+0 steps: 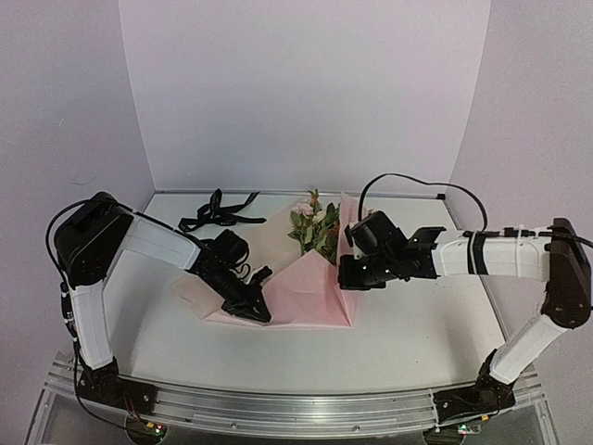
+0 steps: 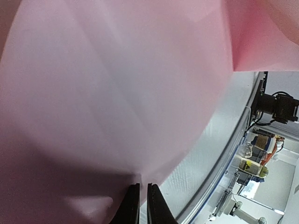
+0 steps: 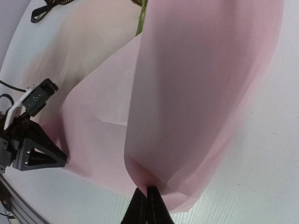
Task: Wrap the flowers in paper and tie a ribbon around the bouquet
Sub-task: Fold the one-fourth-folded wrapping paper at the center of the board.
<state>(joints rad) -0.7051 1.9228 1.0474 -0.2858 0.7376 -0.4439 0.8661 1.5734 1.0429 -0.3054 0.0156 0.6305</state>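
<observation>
Fingers [image 3: 138, 207] of right gripper [image 3: 146, 190] clamp the paper [image 3: 196, 93] at their tips; left gripper [image 2: 140, 186], forearm low, we think nips its edge.

On my overhead feed I see a large thin sheet of light pink wrapping paper [image 1: 306, 298] lying mid-table [image 1: 417, 324], partly folded. Its right side stands raised and curls leftward as a tall, see-through flap [image 3: 196, 93], narrowing to a pinched point at its near edge. A small bunch of pale pink and cream blossoms with green leaves [image 1: 313, 222] rests on the far part of the sheet, one thin green stem [image 3: 141, 18] running under the flap. A long narrow black fabric ribbon [image 1: 218, 211] lies loosely tangled near the paper's far left edge.
</observation>
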